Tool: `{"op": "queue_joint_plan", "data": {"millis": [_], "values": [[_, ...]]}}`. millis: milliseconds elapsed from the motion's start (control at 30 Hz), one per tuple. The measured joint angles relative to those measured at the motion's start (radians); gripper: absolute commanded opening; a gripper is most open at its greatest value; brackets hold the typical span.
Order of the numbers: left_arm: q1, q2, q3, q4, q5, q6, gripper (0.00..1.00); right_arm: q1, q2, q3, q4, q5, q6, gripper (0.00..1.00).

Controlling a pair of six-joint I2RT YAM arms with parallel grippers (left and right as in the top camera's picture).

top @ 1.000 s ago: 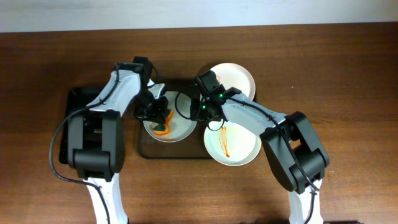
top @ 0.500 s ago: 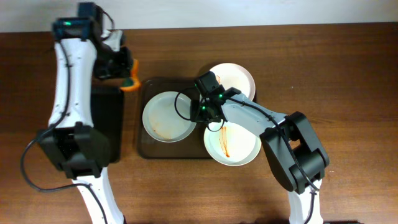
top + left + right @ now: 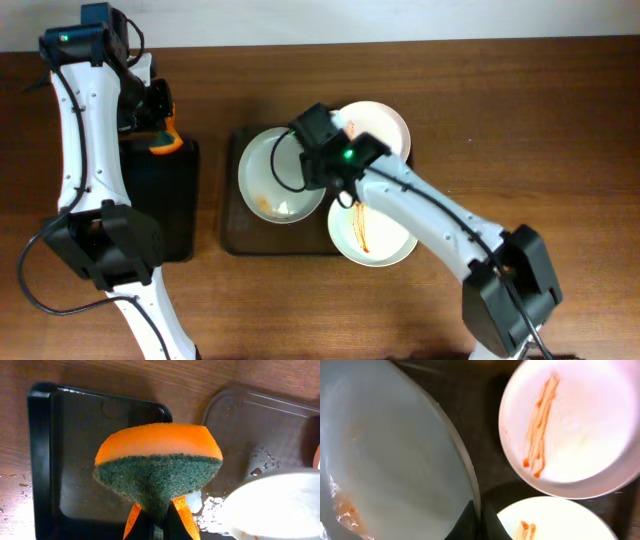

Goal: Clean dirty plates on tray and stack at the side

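Right gripper pinched the smeared plate by its rim for lifting; left gripper clamped the scouring sponge aside

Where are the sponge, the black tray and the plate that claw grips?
sponge (image 3: 159, 442), left wrist view, orange top.
black tray (image 3: 75, 450), left wrist view, bare floor.
gripped plate (image 3: 265, 170), overhead view, white inside.

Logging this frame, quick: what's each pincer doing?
Left pincer: closed on the sponge.
Right pincer: closed on the rim of a plate.
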State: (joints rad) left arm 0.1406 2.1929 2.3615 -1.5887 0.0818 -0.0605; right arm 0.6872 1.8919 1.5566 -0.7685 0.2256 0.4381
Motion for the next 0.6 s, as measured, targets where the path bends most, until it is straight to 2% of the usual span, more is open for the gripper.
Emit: {"op": "queue_joint_plan", "data": {"millis": [233,300,500,600], "values": [[0.0,0.0,-0.002,0.0,-0.008,0.0,0.0,0.312,-0.009,0.002,-0.006,0.798,-0.038,0.04],[0.0,0.0,-0.002,0.0,-0.008,0.0,0.0,0.359,-0.009,0.002,-0.006,0.931,-0.049,0.04],[0.0,0.0,-0.002,0.0,-0.008,0.0,0.0,0.387,-0.009,0.002,-0.004,1.05,-0.062,0.04],[0.0,0.0,-0.002,0.0,-0.008,0.0,0.0,0.385,-0.009,0.002,0.001,0.973,-0.071,0.04]]}}
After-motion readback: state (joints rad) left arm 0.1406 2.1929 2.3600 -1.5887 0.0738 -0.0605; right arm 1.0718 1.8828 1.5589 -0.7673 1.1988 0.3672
